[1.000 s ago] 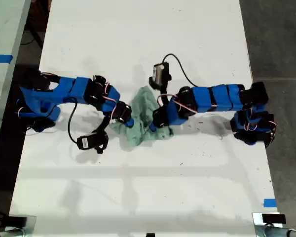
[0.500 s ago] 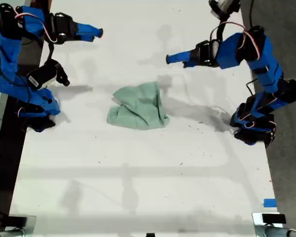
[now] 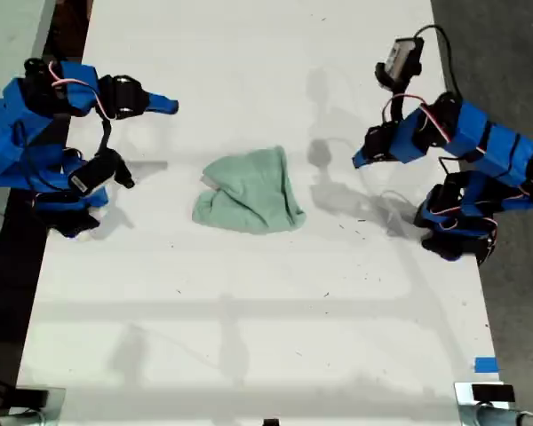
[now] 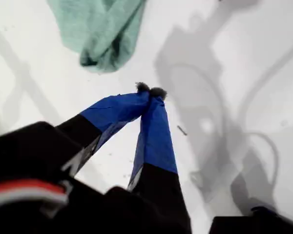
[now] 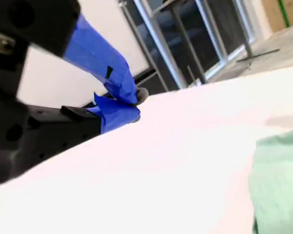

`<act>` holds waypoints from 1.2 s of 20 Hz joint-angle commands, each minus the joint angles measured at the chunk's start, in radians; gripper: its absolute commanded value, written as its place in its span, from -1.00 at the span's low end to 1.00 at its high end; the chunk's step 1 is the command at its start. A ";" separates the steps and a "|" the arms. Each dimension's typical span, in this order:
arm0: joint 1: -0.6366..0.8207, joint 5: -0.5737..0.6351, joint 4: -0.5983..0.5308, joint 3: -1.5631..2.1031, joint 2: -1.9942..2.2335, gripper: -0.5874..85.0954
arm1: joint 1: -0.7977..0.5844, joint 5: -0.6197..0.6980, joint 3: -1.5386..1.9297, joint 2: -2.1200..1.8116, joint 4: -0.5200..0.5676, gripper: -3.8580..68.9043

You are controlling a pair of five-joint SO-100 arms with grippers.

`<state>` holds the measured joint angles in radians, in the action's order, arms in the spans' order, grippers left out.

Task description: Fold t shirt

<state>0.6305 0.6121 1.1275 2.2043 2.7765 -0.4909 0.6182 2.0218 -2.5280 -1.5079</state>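
– The t shirt (image 3: pixel 249 191) is lying bunched in the middle of the worktop (image 3: pixel 249 337), with nothing touching it. Where are the arms sitting?

– My first gripper (image 3: pixel 360 161) is hanging towards the exterior view's right of the t shirt, tipping down at the worktop. My second gripper (image 3: pixel 171 106) is hovering towards the exterior view's left and further back, pointing level across the surface.

– Are the fingers gripping anything?

– No. On both grippers the fingers are pressing together at the tips, with nothing between them.

– Which arm is sitting nearer?

– They are looking about equally far off, both well apart from the t shirt. The first is seeming better placed, since it is already aiming downwards.

– And how is the bundle lying?

– It is spreading widest along its near edge, across the exterior view from left to right, and narrowing towards the far side. I am judging that each arm is needing to open up and come in at its own end of that wide edge.
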 commanded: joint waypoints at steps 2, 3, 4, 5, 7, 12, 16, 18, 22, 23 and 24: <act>-0.038 -0.006 -0.256 0.566 0.291 -0.99 | -0.018 0.104 0.724 -0.836 0.146 -0.91; -0.041 0.002 -0.322 0.672 0.350 -0.99 | -0.008 0.094 0.842 -0.988 0.124 -0.90; -0.012 0.035 -0.364 0.790 0.446 -0.99 | -0.011 0.055 0.900 -0.962 0.135 -0.90; 0.015 0.069 -0.367 0.917 0.601 -0.99 | -0.015 0.044 1.005 -0.976 0.169 -0.90; 0.025 0.071 -0.244 1.008 0.815 -0.99 | -0.043 0.081 1.009 -0.976 0.135 -0.90; 0.037 0.049 -0.242 1.039 0.822 -0.99 | 0.008 0.040 1.028 -0.977 0.144 -0.92; 0.044 0.038 -0.236 1.042 0.822 -0.99 | 0.012 0.000 1.029 -0.977 0.133 -0.92; 0.052 0.034 -0.232 1.042 0.822 -0.99 | 0.012 -0.005 1.029 -0.977 0.133 -0.92; 0.057 0.031 -0.230 1.042 0.822 -0.99 | 0.012 -0.006 1.029 -0.977 0.132 -0.92; 0.057 0.031 -0.229 1.042 0.822 -0.99 | 0.012 -0.006 1.029 -0.977 0.132 -0.92; 0.057 0.031 -0.229 1.042 0.822 -0.99 | 0.014 -0.006 1.029 -0.977 0.132 -0.92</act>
<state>0.6734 0.6627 0.8943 3.2336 3.5910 -0.4786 0.6213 3.0296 -3.4959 -1.3744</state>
